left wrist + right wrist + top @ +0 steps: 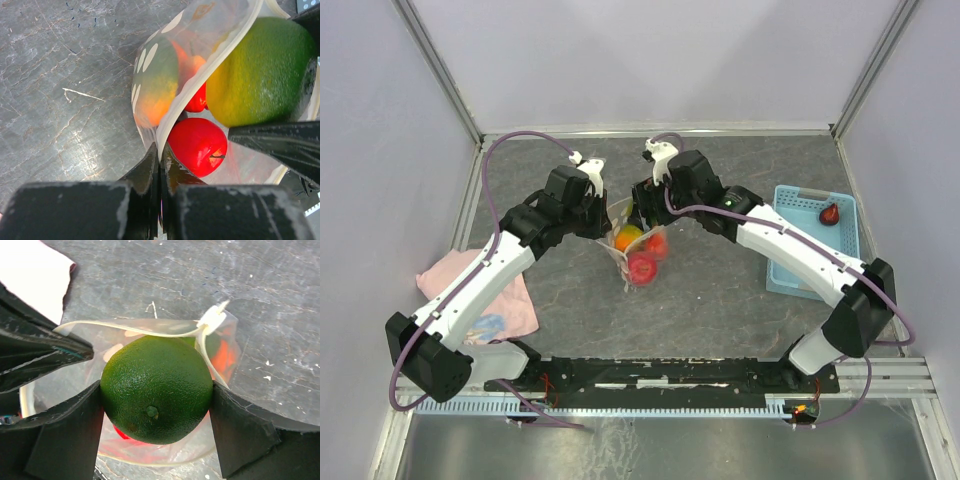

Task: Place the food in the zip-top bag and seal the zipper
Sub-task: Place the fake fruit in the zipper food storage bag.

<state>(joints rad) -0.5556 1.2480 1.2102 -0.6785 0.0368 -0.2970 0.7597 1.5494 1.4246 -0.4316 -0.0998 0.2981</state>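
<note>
The clear zip-top bag (638, 258) hangs at mid-table with its mouth held open. My left gripper (161, 150) is shut on the zipper (200, 75), the whitish strip along the bag's mouth edge. Inside the bag lie a bright red fruit (197, 145) and an orange-yellow mango (157, 87). Between the fingers of my right gripper (156, 395) sits a green fruit (156, 385), gripped on both sides and hovering right at the bag's mouth, above the red fruit. In the top view, both grippers meet over the bag: left (603, 215), right (638, 205).
A light-blue perforated basket (790, 272) stands at the right with a dark maroon fruit (829, 213) in it. A pink cloth (480, 290) lies at the left beside the left arm. Walls enclose the table on three sides.
</note>
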